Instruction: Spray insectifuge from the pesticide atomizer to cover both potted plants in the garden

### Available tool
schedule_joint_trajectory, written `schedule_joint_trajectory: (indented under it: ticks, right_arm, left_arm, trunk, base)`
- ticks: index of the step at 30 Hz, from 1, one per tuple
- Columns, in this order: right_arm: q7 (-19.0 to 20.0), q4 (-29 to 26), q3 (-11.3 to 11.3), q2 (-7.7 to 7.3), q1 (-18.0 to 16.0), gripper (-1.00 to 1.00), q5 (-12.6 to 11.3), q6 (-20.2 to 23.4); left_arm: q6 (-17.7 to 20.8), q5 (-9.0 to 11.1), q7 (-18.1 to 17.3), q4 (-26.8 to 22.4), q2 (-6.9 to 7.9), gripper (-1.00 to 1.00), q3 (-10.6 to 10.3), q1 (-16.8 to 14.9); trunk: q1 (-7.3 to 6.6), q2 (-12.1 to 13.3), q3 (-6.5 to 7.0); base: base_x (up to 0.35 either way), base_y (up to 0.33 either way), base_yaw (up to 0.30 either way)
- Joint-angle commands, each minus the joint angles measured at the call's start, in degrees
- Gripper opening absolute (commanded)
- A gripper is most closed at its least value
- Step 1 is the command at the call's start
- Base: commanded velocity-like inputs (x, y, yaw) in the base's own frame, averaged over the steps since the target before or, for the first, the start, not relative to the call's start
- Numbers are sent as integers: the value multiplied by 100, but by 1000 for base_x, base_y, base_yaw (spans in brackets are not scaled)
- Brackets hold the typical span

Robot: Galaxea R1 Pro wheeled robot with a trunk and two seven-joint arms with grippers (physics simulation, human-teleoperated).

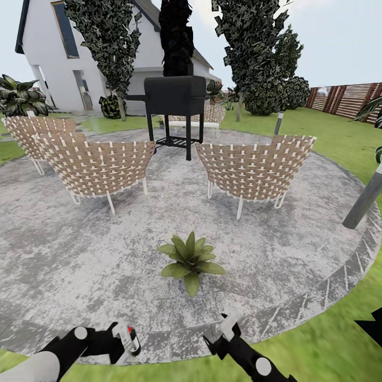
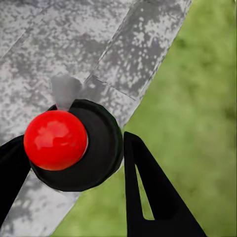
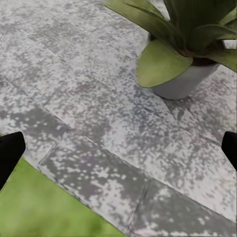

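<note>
At the left of the head view, the black left gripper is closed around the pesticide atomizer, a small white bottle with a black cap and red button, held low over the edge of the round mottled grey paved patio. In the left wrist view the atomizer's glossy red button on its round black cap sits clamped between the two black fingers, above the seam where paving meets green lawn. Ahead, near the front edge of the patio, stands one potted plant, a rosette of pointed green leaves; the right wrist view shows its broad leaves and little grey pot resting on the stones. Beyond it stand woven brown wicker chairs and a black barbecue grill. To the right, the black right gripper hovers spread wide and empty, its fingertips well apart. A brown slatted wooden fence lines the far right.
</note>
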Motion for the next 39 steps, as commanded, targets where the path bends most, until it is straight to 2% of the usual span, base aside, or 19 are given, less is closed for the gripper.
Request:
schedule_joint_trajectory:
  ticks: [1,7,14,15,21,22,27,31,34,39]
  right_arm:
    - [18,0,4,31,-8,100,74,-18]
    - [211,-8,-3,226,-17,100,271,-11]
    - [436,-60,-5,263,-46,100,497,-9]
    - [468,-93,-5,265,-49,-100,529,-9]
    - [660,-166,-5,259,-54,-100,721,-9]
    - [1813,-171,-5,262,-53,-100,1373,-9]
    - [1829,-263,-5,268,-55,-100,1367,-9]
    - [1835,-273,3,325,-53,-100,1368,-9]
    - [1835,-274,4,365,-54,-100,1372,-9]
    - [1831,-274,-1,373,-53,-100,1373,-16]
  left_arm:
    - [-56,-9,-9,-38,-6,-100,-44,1]
    - [-244,-126,-40,-233,-130,-100,-171,4]
    - [-404,-336,-43,-260,-357,-100,-390,-35]
    - [-399,-367,-43,-262,-390,-100,-423,-43]
    - [-387,-558,-43,-264,-585,-100,-620,-73]
    - [-389,-945,-44,-264,-797,-100,-1270,-74]
    - [-386,-981,-43,-286,-991,-100,-1278,-79]
    - [-331,-1229,-43,-290,-1173,-100,-1281,-91]
    - [-324,-1347,-45,-290,-1230,-100,-1281,-92]
    - [-332,-1359,-283,-333,-1248,-100,-1278,-93]
  trunk:
    - [-1,-2,-5]
    - [-1,-2,-5]
    - [-1,-2,-5]
    - [-1,-2,-5]
    - [-1,-2,-5]
    - [-1,-2,-5]
    - [-1,-2,-5]
    - [-1,-2,-5]
    - [-1,-2,-5]
    - [-1,-2,-5]
  base:
    - [0,0,0]
    - [0,0,0]
    - [0,0,0]
    - [0,0,0]
    - [0,0,0]
    - [0,0,0]
    - [0,0,0]
    - [0,0,0]
    - [0,0,0]
    - [0,0,0]
